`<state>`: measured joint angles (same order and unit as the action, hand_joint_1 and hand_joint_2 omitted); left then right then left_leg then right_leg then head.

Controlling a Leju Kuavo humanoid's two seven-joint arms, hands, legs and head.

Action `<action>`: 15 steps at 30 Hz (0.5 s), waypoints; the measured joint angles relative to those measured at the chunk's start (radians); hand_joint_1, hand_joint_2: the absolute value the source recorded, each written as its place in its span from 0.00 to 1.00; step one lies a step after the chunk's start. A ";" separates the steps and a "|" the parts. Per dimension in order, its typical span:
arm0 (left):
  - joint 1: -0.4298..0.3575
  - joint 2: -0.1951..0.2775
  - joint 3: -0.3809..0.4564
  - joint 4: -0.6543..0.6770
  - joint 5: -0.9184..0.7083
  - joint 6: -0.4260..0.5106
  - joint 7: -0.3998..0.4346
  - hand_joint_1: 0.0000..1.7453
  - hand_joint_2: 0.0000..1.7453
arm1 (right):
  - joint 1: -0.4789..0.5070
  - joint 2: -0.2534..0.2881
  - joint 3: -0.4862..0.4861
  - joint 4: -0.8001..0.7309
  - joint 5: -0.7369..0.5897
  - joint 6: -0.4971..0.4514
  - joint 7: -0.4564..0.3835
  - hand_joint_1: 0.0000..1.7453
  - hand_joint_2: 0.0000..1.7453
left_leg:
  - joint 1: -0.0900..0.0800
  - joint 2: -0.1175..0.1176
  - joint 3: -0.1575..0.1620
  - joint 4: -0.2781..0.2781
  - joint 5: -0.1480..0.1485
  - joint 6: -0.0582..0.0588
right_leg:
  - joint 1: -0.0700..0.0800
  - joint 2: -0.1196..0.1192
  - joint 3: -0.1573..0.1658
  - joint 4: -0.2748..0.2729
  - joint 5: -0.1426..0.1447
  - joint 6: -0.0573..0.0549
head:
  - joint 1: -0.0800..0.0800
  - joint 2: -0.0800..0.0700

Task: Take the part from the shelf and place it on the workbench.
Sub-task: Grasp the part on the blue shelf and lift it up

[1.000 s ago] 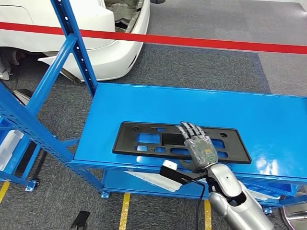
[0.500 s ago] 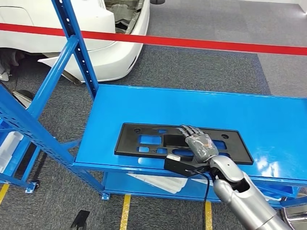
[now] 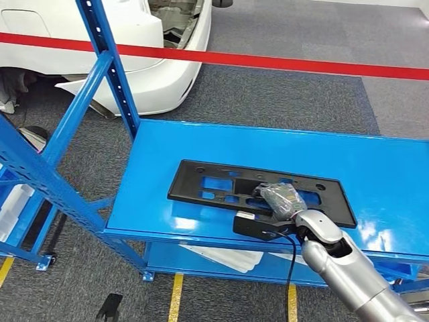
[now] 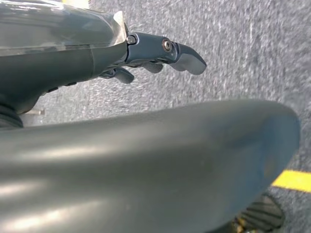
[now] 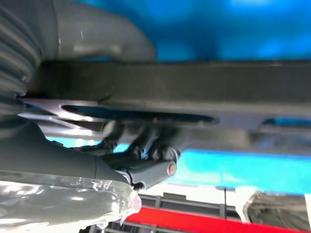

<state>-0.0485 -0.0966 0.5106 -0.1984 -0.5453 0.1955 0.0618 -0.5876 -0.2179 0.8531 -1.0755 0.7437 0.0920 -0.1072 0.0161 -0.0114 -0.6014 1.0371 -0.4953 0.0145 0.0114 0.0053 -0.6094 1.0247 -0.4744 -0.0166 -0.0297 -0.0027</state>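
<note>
Clearly your right hand (image 3: 281, 199) grips the black part (image 3: 217, 188) along its near edge, fingers curled over it, so it is tilted up near the shelf's (image 3: 202, 141) front edge, while your left hand (image 4: 161, 51) hangs empty, fingers apart.

silver right arm (image 3: 349, 268), film-wrapped grey hand (image 3: 281, 199), black cable (image 3: 289, 275).

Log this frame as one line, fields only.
part: black panel tilted up off blue shelf | right hand: fingers curled over panel's near edge | left hand: holds nothing, above floor
</note>
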 joint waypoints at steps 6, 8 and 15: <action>0.001 0.004 0.002 0.000 -0.001 -0.006 -0.010 0.00 0.00 | -0.019 -0.001 0.014 0.003 -0.004 0.000 -0.002 1.00 1.00 | 0.001 0.002 -0.086 0.203 -0.115 -0.024 | -0.012 -0.006 0.021 -0.037 0.012 -0.011 | -0.003 0.000; 0.005 0.005 0.003 0.000 -0.001 -0.007 -0.015 0.00 0.00 | -0.020 -0.001 0.018 0.004 -0.004 0.000 -0.002 1.00 1.00 | 0.004 0.003 -0.114 0.260 -0.122 -0.030 | -0.013 -0.005 0.022 -0.037 0.011 -0.010 | -0.003 0.000; 0.003 0.010 0.003 0.000 -0.001 -0.006 -0.022 0.00 0.25 | -0.027 -0.009 0.020 0.008 -0.017 -0.011 0.000 1.00 1.00 | 0.007 0.003 0.008 -0.002 -0.001 -0.016 | -0.011 0.003 0.017 -0.011 -0.001 0.018 | -0.002 0.000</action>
<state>-0.0457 -0.0861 0.5140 -0.1984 -0.5467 0.1896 0.0401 -0.6143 -0.2266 0.8730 -1.0676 0.7266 0.0808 -0.1070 0.0227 -0.0079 -0.5930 1.0354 -0.4965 -0.0015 0.0008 0.0079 -0.5927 1.0136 -0.4757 0.0018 -0.0315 -0.0027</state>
